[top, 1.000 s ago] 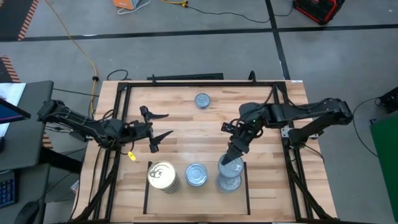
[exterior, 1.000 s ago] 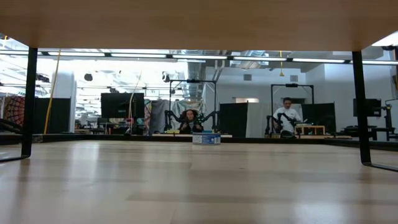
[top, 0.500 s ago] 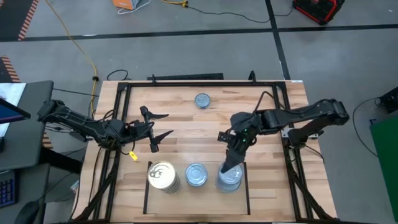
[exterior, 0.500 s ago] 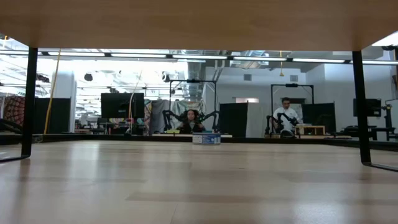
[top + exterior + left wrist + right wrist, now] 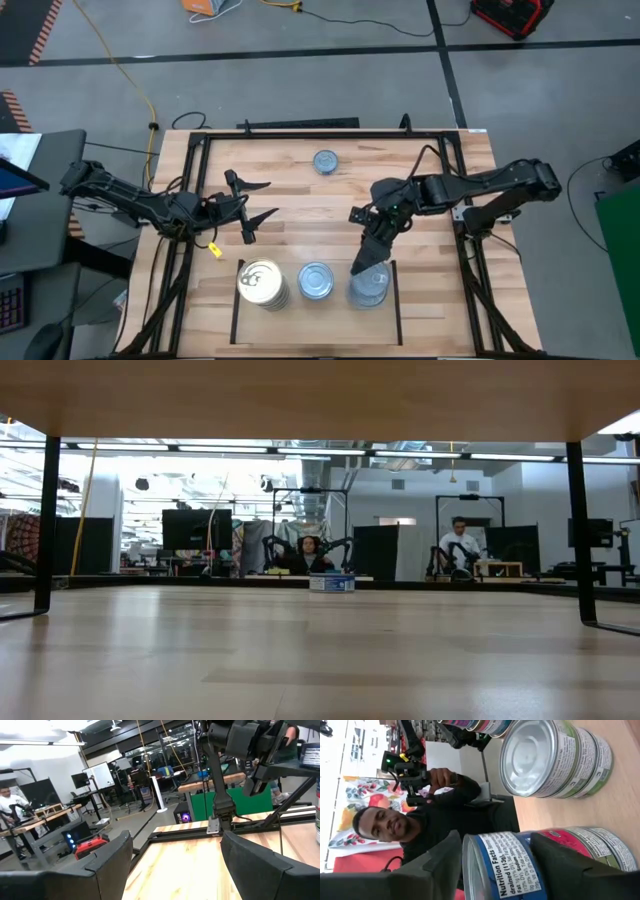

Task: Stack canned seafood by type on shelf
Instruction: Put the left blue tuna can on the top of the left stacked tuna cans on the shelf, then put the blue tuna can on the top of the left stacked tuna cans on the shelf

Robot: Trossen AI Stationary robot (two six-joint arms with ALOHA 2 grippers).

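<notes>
Canned seafood sits in three stacks on the shelf [image 5: 237,300] at the frame's lower middle: a gold-topped stack [image 5: 260,283] on the left, a silver-topped stack [image 5: 316,281] in the centre, a blue-sided stack [image 5: 368,286] on the right, plus a lone tin [image 5: 325,161] at upper centre. At middle left, the left gripper [image 5: 252,207] waits, fingers apart. The right gripper [image 5: 362,266], fingers parted around the top blue tin, could topple that stack if it drags sideways while lifting away.
</notes>
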